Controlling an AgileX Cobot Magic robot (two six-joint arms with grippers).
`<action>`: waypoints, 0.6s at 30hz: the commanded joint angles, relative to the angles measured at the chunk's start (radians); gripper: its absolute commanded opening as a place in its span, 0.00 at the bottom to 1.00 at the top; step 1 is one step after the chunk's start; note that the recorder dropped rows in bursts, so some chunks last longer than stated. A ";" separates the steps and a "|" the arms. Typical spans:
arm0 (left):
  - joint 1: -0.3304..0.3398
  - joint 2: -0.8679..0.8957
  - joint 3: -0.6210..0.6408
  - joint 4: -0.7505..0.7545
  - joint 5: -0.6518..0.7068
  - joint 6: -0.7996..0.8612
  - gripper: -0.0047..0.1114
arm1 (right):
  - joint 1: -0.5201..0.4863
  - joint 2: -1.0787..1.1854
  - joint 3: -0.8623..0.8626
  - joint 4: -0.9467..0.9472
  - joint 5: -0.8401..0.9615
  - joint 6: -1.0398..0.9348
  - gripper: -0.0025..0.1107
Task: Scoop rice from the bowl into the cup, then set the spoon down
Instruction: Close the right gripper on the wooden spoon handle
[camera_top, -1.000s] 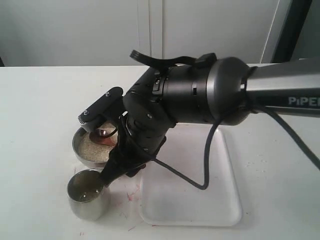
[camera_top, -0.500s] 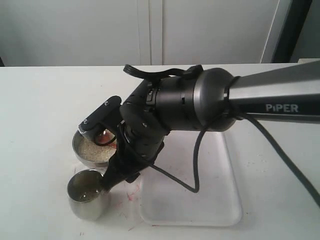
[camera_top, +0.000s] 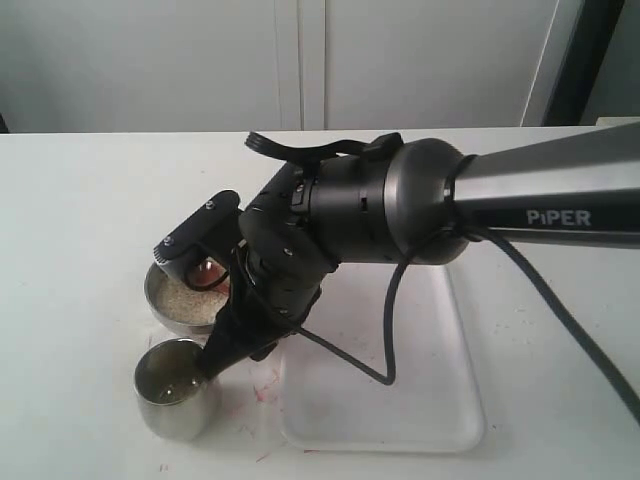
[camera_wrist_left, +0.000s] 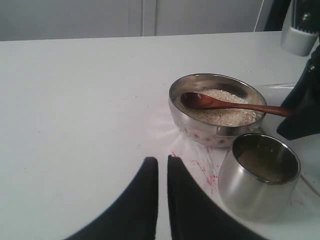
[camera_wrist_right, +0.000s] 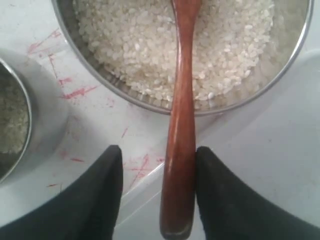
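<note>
The steel bowl (camera_wrist_left: 200, 132) holds rice (camera_wrist_left: 222, 112), and the wooden spoon (camera_wrist_left: 220, 104) lies with its scoop on the grains and its handle over the rim. In the right wrist view the spoon (camera_wrist_right: 181, 125) runs between the fingers of my right gripper (camera_wrist_right: 159, 155), which is open; the handle touches one finger and stands apart from the other. The cup (camera_wrist_left: 255, 185) stands beside the bowl with some rice in it. My left gripper (camera_wrist_left: 162, 160) is slightly open and holds nothing, hovering over the table short of the cup. In the exterior view the right arm hides most of the bowl (camera_top: 160, 300).
A white tray (camera_top: 400, 400) lies on the table right of the bowl and the cup (camera_top: 175, 395), under the right arm. Red marks stain the table (camera_wrist_left: 197, 167) between bowl and cup. A black cable (camera_top: 390, 340) loops over the tray.
The right arm has shifted left and a little lower over the bowl, then almost stopped. Bowl and cup have not moved.
</note>
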 joint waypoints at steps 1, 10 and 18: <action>-0.007 0.001 -0.007 -0.006 -0.004 -0.001 0.16 | 0.001 -0.002 -0.003 -0.001 -0.009 0.023 0.35; -0.007 0.001 -0.007 -0.006 -0.004 -0.001 0.16 | 0.001 -0.002 -0.003 -0.003 -0.012 0.067 0.26; -0.007 0.001 -0.007 -0.006 -0.004 -0.001 0.16 | 0.001 -0.028 -0.003 -0.001 0.012 0.067 0.02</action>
